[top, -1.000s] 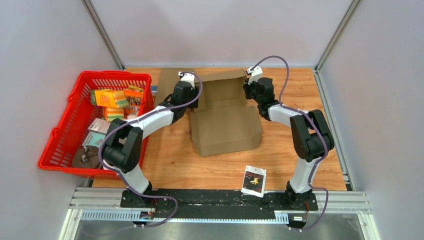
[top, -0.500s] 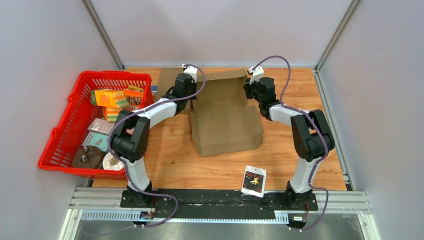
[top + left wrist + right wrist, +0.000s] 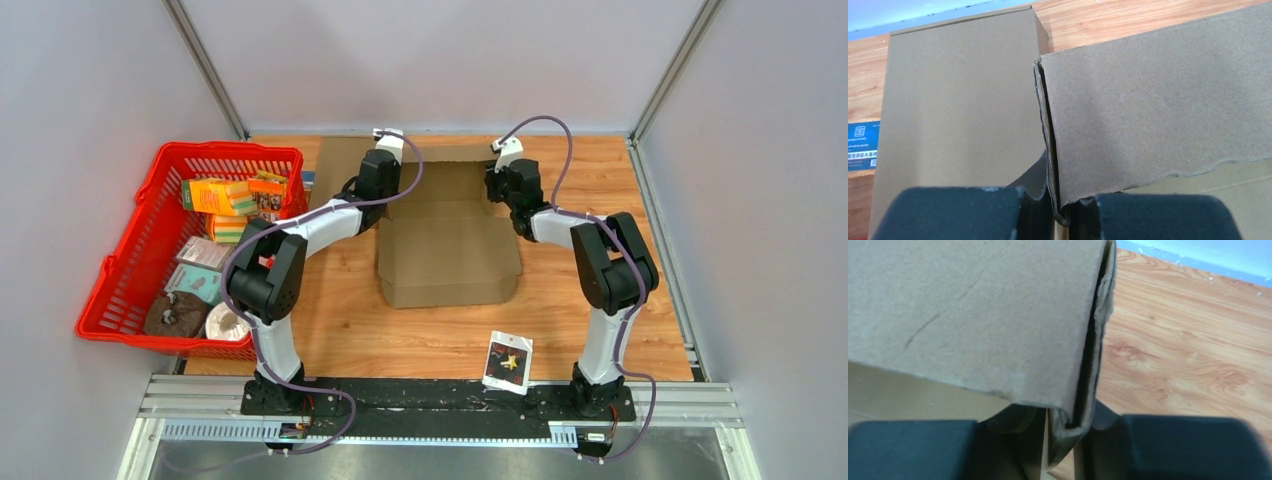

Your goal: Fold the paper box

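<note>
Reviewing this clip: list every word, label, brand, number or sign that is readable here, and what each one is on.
Nothing can be quoted with confidence.
Blue label beside the cardboard sheet: white print, too small and cut off to read.
Boxes in the red basket: printing too small to read.
Packet near the table's front edge: only a picture shows, no legible text.
Paper box: no print visible.

Brown cardboard box (image 3: 448, 262) mid wooden table (image 3: 340, 330); red plastic basket (image 3: 128, 268) left of it; small flat packet (image 3: 508, 362) in front, near edge.
</note>
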